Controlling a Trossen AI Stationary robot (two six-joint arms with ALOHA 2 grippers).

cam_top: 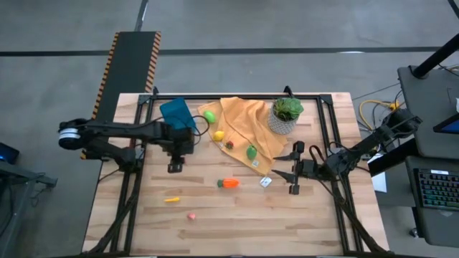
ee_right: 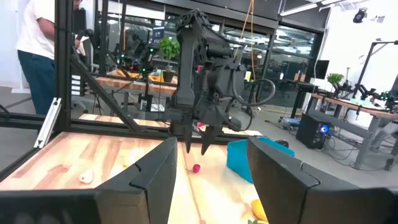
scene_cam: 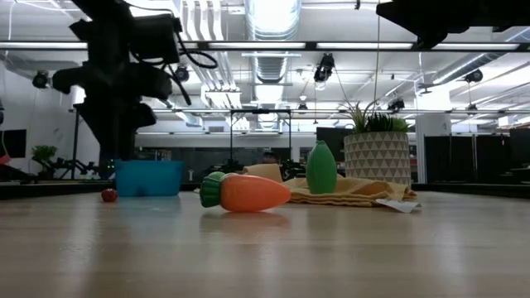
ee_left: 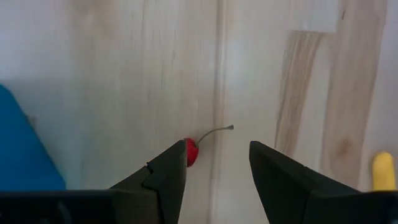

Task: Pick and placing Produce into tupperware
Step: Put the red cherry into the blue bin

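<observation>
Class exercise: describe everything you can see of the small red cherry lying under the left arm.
The cherry is a tiny round red toy with a thin pale curved stem. It lies on the bare wooden table, near the blue tupperware and apart from it. The left tool hangs open above it, one finger partly hiding it.

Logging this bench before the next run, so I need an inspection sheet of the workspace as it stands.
Surface: wooden table, no spills seen.
Job's things: blue tupperware near the far edge; toy carrot mid-table; cherry on bare wood under the left gripper; green pieces and a yellow piece on the cloth.
Clutter: orange-yellow cloth; potted plant; small white tag.
Grippers: left gripper open above the cherry; right gripper open, waiting at the table's right.
Cables: yellow cable off the table's right.
Surroundings: person beyond the table.
</observation>
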